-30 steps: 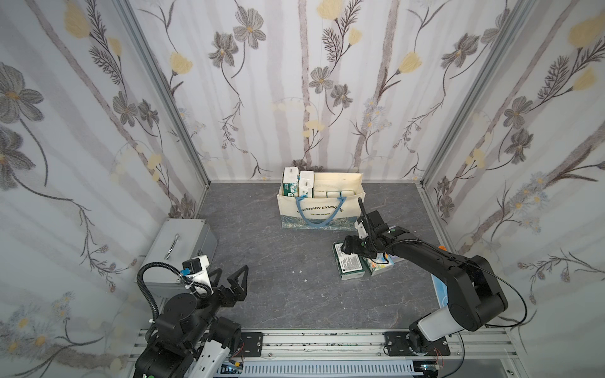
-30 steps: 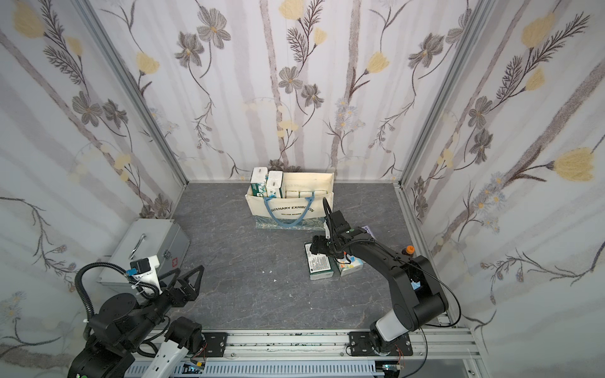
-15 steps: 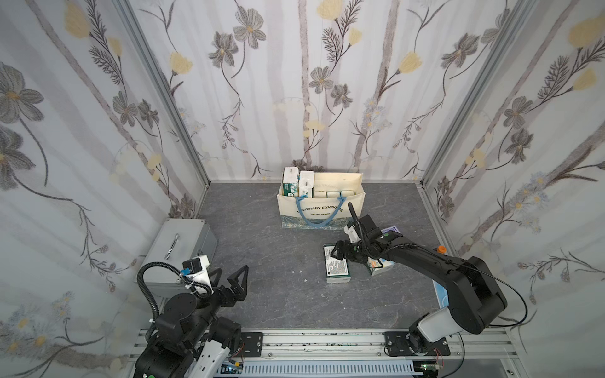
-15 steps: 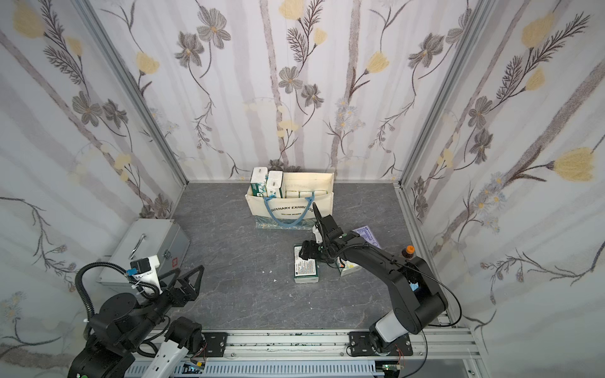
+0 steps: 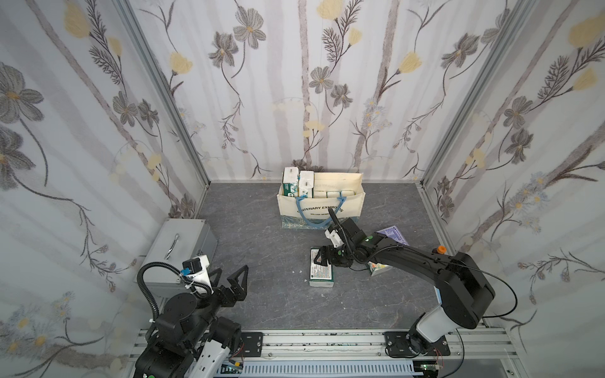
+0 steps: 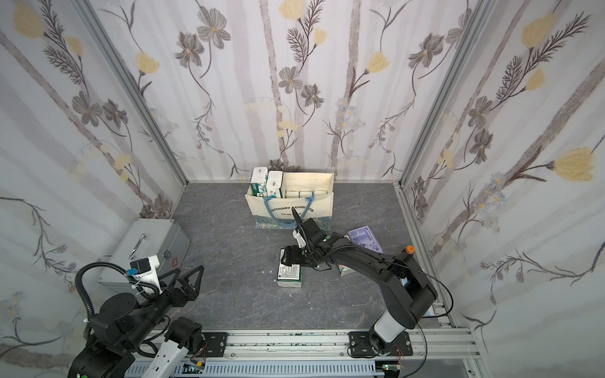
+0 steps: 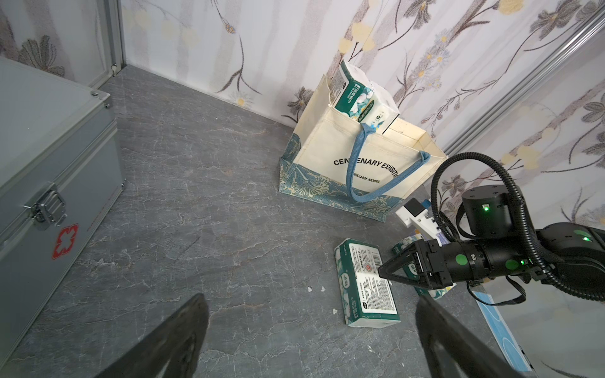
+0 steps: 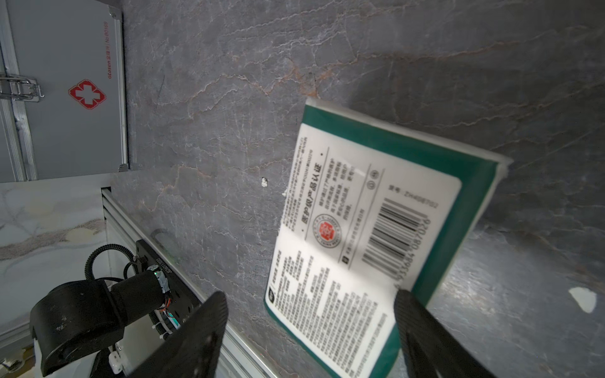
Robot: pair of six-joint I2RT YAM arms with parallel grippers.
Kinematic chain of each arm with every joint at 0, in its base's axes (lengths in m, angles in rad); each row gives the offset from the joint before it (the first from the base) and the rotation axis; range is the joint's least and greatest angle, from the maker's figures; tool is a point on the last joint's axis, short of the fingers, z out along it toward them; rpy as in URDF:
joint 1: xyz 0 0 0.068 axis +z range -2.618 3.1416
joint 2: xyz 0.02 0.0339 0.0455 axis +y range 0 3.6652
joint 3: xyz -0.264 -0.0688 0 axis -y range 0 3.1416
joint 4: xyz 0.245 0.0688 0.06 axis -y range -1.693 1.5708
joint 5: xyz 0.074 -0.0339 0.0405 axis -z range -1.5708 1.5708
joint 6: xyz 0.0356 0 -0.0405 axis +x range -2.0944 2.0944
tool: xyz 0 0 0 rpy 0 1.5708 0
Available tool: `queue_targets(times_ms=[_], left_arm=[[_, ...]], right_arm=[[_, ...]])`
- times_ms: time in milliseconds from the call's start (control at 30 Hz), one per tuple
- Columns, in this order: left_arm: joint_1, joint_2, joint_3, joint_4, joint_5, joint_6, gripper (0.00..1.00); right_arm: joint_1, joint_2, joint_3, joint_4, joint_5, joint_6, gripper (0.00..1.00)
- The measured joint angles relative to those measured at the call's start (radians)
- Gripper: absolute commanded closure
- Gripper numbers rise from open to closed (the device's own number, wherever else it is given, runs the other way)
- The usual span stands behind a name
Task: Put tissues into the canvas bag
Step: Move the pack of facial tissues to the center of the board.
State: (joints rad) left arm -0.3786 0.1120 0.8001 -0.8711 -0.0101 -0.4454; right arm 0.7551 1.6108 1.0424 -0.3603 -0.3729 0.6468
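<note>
A dark green tissue pack lies flat on the grey floor, barcode label up. My right gripper hovers low over its far end, open, straddling it. One finger overlaps the pack's green edge, and the other stands clear of it. The canvas bag stands at the back wall with several tissue packs inside. My left gripper is open and empty near the front left.
Another tissue pack lies half under the right arm. A flat lavender packet lies behind it. The silver metal case sits at the left wall. Small white scraps dot the floor.
The right gripper has moved left across the floor, and the dark green pack has slid left with it, away from the other pack. The left arm has not moved.
</note>
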Motion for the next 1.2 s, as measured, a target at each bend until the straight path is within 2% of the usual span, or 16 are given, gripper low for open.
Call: queue_targets(times_ms=[233, 367, 633, 767, 1200], left_arm=[[0.0, -0.002, 0.0, 0.0, 0.0, 0.0, 0.0], [0.0, -0.002, 0.0, 0.0, 0.0, 0.0, 0.0], [0.0, -0.002, 0.0, 0.0, 0.0, 0.0, 0.0], [0.0, -0.002, 0.0, 0.0, 0.0, 0.0, 0.0], [0.001, -0.003, 0.0, 0.0, -0.001, 0.0, 0.0]], right_arm=[[0.08, 0.038, 0.032, 0.018, -0.008, 0.015, 0.19], [0.09, 0.046, 0.054, 0.017, -0.013, 0.016, 0.18], [0.019, 0.03, 0.138, -0.069, 0.076, -0.065, 0.16], [-0.032, 0.069, 0.195, -0.115, 0.137, -0.119, 0.16], [-0.039, 0.202, 0.272, -0.19, 0.174, -0.195, 0.16]])
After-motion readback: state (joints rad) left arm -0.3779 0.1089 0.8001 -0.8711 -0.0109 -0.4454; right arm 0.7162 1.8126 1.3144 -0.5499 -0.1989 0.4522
